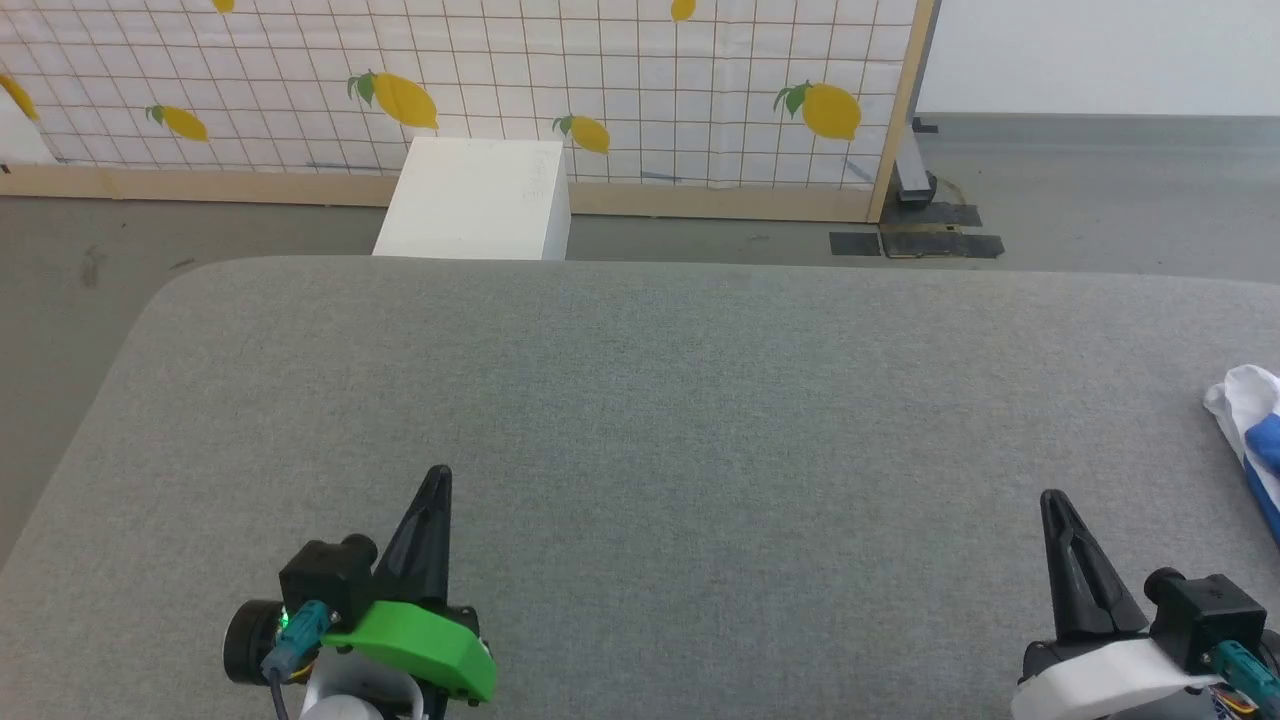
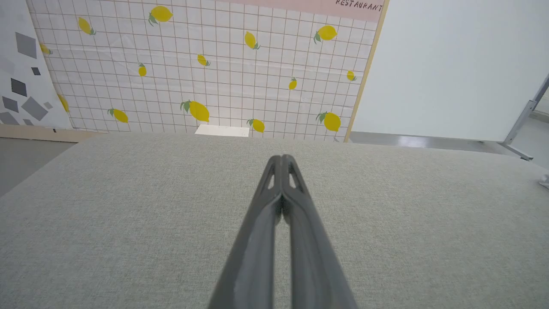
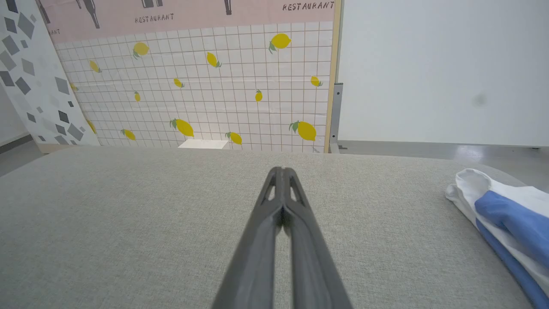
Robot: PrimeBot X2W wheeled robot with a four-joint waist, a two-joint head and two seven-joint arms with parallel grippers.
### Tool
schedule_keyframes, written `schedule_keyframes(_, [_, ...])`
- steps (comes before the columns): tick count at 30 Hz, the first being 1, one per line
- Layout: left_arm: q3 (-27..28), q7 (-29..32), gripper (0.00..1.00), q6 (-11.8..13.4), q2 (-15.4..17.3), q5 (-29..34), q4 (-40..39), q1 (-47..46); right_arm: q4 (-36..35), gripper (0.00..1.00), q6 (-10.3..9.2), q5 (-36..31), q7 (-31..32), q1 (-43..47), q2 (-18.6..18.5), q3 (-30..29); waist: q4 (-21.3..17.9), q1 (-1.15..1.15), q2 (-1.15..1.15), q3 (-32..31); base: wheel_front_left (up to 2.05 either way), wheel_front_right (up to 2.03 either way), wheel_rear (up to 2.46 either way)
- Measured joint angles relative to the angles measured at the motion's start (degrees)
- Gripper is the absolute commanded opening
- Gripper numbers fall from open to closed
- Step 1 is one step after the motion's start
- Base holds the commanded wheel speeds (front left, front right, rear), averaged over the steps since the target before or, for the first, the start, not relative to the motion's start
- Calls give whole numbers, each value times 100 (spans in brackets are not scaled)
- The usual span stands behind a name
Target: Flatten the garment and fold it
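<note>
Though empty, left hand [image 1: 438,476] and right hand [image 1: 1050,500], each fully closed.

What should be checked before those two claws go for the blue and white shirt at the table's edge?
1. The left claw holds nothing: ok, its fingers are shut on each other.
2. The right claw holds nothing: ok, it is shut too.
3. Claws opened for a grab: not ok, both are closed.
4. The garment is located: ok, at the right edge of the grey table, nearer the right claw.
5. The garment lies flat: not ok, it is bunched up.
6. The whole garment is on the table: cannot tell, it runs out of the picture.
</note>
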Motion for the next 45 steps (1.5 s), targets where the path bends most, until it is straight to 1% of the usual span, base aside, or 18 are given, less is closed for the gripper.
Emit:
schedule_keyframes(11, [53,142,0,93,0,163,-104,1,-13,0,0,-54,98,-19,0,43,-27,0,0,11,0,0,0])
schedule_keyframes(36, [163,422,0,204,-2,318,-327,8,-71,0,0,-154,332,-135,0,140,-86,0,0,36,0,0,0])
schedule_keyframes(45, [210,533,0,252,-5,469,-410,16,-94,0,0,-166,430,-194,0,180,-108,0,0,45,0,0,0])
